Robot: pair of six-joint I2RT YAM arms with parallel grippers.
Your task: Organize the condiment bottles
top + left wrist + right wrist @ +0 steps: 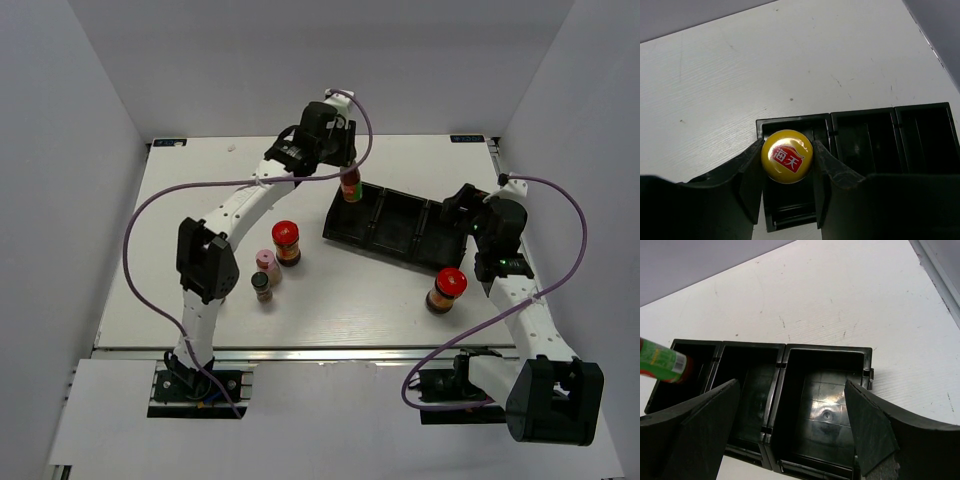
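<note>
Left tool (788, 145) clenched on yellow-capped bottle (787, 156), pads touching both sides of the cap. Bottle upright, long axis running straight down from the tool, dead centre between the fingers. Directly under it: end compartment of black tray (862, 112). Cannot tell if its base is on the compartment floor. Judgement: next move is a straight drop or release, no sideways shift needed.

Right tool (791, 385) released, fingers wide, holding nothing, over the opposite end compartment. Red-lidded jar (447, 288) stands on worktop (350, 320) just behind it, base side, so the right arm is nearer. Second red-lidded jar (286, 240), pink-capped bottle (266, 262) and dark-capped jar (261, 286) cluster beside the left arm's elbow, well back from its tool.
</note>
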